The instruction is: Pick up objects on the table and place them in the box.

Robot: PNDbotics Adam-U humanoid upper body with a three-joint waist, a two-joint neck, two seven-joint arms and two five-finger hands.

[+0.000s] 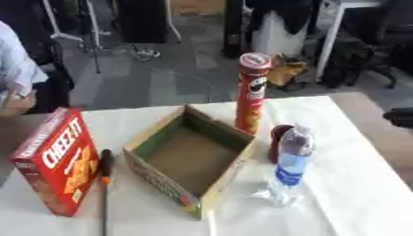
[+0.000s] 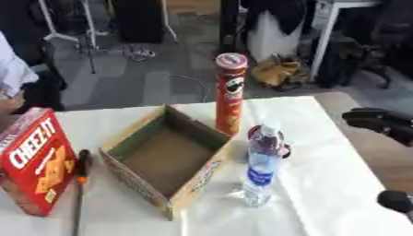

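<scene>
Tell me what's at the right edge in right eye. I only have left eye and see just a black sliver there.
Observer: A black arm part, likely the robot's right, shows in part over the bare brown table, right of the chips can.
Operator: Anything below it?
Observer: Yes, a second black rounded piece in the lower right corner, right of the water bottle. Your view cuts it off.

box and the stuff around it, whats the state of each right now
box: open, empty
Pringles can: upright, lid on, behind the box
water bottle: upright, capped
Cheez-It box: standing upright, left of the box
screwdriver: lying flat on the table
dark red cup: partly hidden behind the bottle
</scene>
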